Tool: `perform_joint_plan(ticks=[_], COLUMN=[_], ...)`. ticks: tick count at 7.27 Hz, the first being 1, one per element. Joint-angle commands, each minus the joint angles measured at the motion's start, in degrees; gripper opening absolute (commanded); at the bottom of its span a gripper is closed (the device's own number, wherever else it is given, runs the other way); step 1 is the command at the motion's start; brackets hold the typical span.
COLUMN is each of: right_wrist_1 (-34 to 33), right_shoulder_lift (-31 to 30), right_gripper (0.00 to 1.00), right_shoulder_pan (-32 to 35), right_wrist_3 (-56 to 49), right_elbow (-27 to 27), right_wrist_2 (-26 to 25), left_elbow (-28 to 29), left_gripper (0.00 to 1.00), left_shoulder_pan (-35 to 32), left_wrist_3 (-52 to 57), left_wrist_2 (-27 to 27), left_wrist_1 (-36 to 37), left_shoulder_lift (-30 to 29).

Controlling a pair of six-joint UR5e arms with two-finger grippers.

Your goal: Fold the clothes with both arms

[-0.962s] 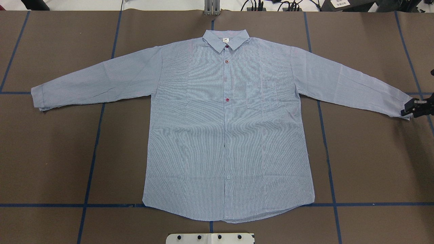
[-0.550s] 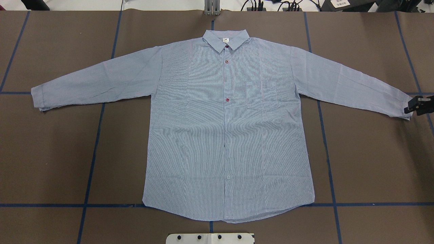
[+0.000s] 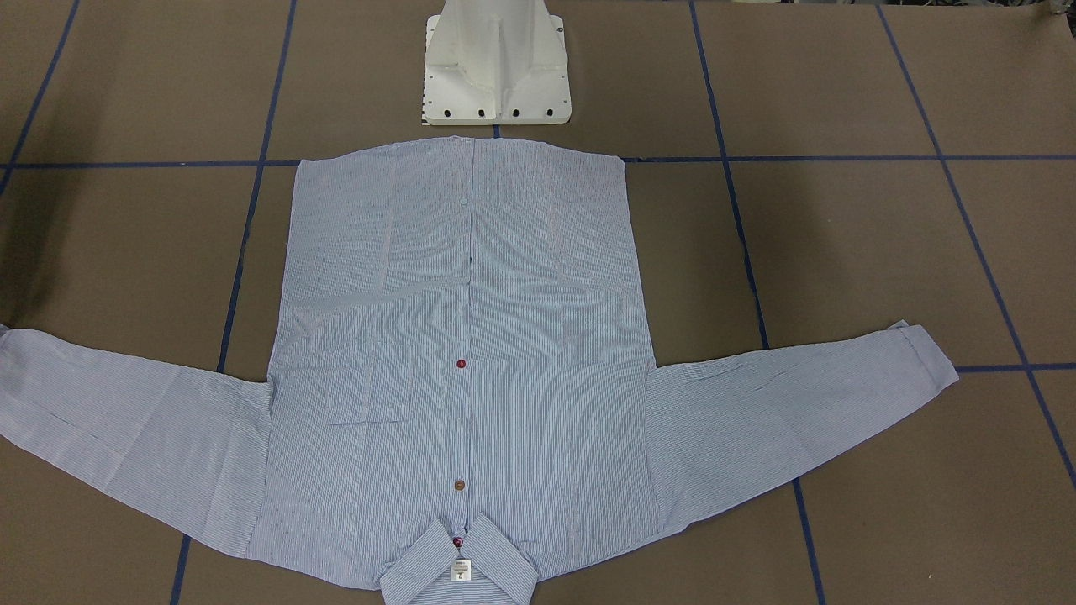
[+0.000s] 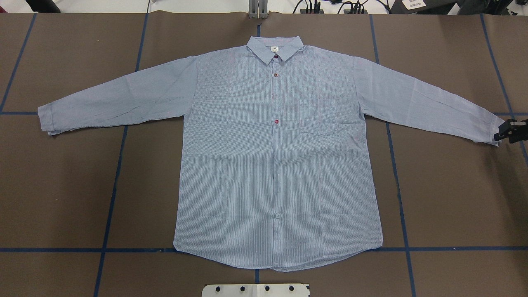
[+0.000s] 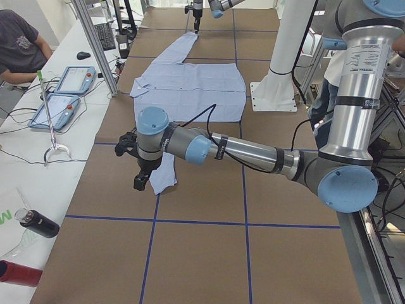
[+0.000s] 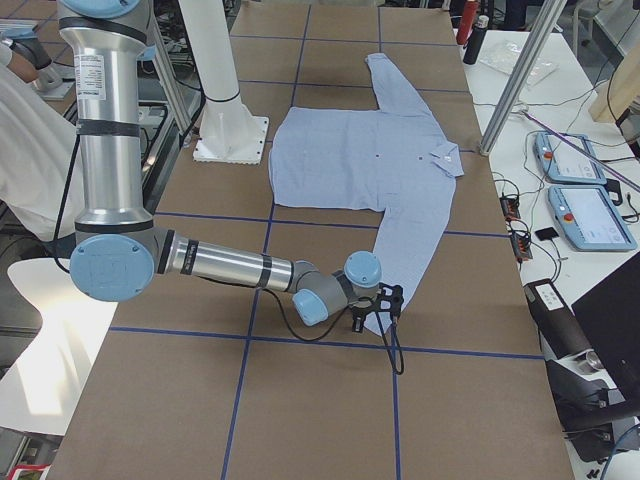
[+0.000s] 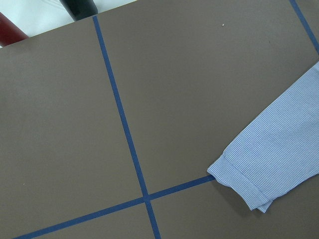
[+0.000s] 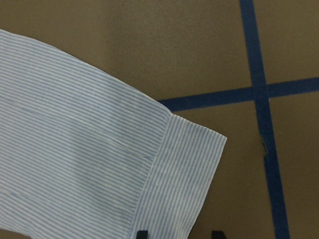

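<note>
Right gripper (image 4: 505, 131) has slid slightly outward along right cuff (image 8: 184, 179), toward right end of worktop (image 4: 62, 185). Jaws open, one fingertip (image 8: 142, 234) over cuff, nothing gripped. Shirt (image 4: 276, 165) unmoved: flat, buttons up, mid-worktop, collar toward far edge. I read this as grasp re-alignment, fold not begun. Left gripper (image 5: 140, 180) hangs near left cuff (image 7: 249, 179); its jaws I cannot tell. Bare worktop beyond both cuffs gives me room to lift.

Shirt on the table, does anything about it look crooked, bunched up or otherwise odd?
Nothing serious. The shirt lies flat and face up, buttoned, with both sleeves spread wide. One small oddity: the lowest button is pale, while the upper buttons are dark red.
</note>
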Motion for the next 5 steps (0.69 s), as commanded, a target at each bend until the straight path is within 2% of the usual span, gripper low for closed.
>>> perform_joint_plan(ticks=[1, 5], right_wrist_1=[-0.2, -0.2], right_shoulder_lift=[0.5, 1.1], right_gripper=[0.53, 0.53], right_shoulder_pan=[-0.2, -0.5], right_wrist_3=[0.0, -0.1], right_elbow=[0.0, -1.9], right_wrist_2=[0.0, 0.0], left_elbow=[0.0, 0.0], left_gripper=[1.0, 1.0], left_shoulder_pan=[0.0, 0.0], left_wrist_3=[0.0, 0.0], left_wrist_2=[0.0, 0.0], left_wrist_1=[-0.1, -0.1], left_shoulder_lift=[0.0, 0.0])
